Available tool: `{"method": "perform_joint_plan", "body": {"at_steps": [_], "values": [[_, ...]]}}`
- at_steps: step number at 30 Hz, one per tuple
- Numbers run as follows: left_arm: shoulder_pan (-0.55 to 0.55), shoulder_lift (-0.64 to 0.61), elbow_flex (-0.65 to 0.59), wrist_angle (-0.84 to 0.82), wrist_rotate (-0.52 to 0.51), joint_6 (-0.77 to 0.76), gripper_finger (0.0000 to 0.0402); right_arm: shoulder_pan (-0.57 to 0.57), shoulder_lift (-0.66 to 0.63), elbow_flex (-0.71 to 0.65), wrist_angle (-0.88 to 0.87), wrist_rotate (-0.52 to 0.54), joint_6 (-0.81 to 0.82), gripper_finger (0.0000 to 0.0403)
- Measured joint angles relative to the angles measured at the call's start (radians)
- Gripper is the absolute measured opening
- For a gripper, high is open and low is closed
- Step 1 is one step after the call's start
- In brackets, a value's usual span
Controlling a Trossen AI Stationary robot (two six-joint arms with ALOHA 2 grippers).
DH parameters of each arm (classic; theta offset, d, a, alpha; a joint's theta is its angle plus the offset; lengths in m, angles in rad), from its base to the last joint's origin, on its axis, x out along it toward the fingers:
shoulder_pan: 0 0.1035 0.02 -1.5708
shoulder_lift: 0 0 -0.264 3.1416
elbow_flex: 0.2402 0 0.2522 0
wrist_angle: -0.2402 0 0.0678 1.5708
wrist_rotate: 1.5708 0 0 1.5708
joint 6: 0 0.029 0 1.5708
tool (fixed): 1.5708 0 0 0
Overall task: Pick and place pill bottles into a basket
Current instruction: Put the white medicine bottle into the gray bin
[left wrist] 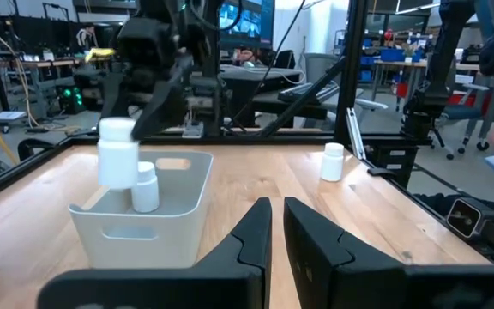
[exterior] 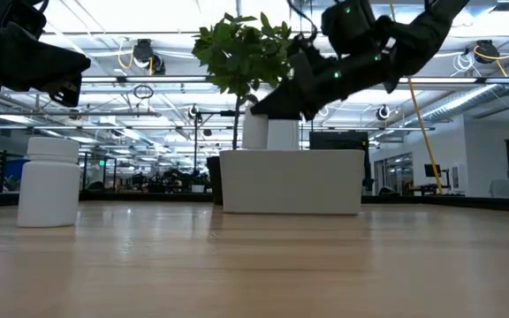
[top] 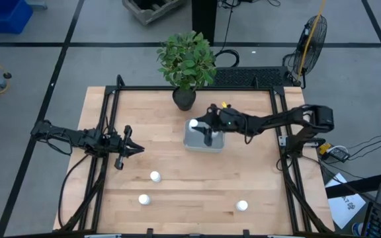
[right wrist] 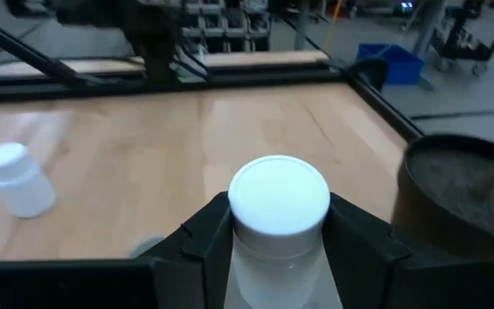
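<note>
So we've got the right gripper point(top: 207, 129) hanging over the basket point(top: 197, 142), which sits near the middle of the wooden desk point(top: 177, 192), just in front of the potted plant point(top: 186, 63). Its jaws are clamped on a pill bottle point(right wrist: 280, 225); in the right wrist view we see a dark finger pressed against each side of the white cap. In the left wrist view that held bottle point(left wrist: 117, 154) hangs above the basket's point(left wrist: 118, 236) rim, and there's a second bottle point(left wrist: 146, 187) already standing inside, right beside it.

Three more bottles are loose on the desk, toward the front edge: one point(top: 155, 176) front-left of the basket, one point(top: 144, 199) a bit nearer the front than that, and one point(top: 242, 205) off to the front-right. All three are well apart from the basket. The low view shows one bottle point(exterior: 49, 182) upright on the desk on its left side.

The left gripper point(top: 132, 149) is parked over the left side of the desk, pointing toward the basket, holding nothing. From its wrist view the jaws are nearly together with only a thin gap between the fingers point(left wrist: 249, 233).
</note>
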Motion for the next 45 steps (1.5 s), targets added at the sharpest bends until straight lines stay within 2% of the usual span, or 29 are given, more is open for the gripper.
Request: {"method": "perform_joint_plan", "body": {"at_steps": [20, 25, 45], "values": [[0.0, 0.0, 0.0, 0.0, 0.0, 0.0, 0.0037, -0.047, 0.219, 0.001, 0.063, -0.004, 0.051, 0.0145], [0.0, 0.0, 0.0, 0.0, 0.0, 0.0, 0.0037, -0.052, 0.221, 0.001, 0.062, -0.005, 0.05, 0.0146], [0.0, 0.0, 0.0, 0.0, 0.0, 0.0, 0.0037, -0.05, 0.219, 0.001, 0.07, -0.007, 0.053, 0.0209]]}}
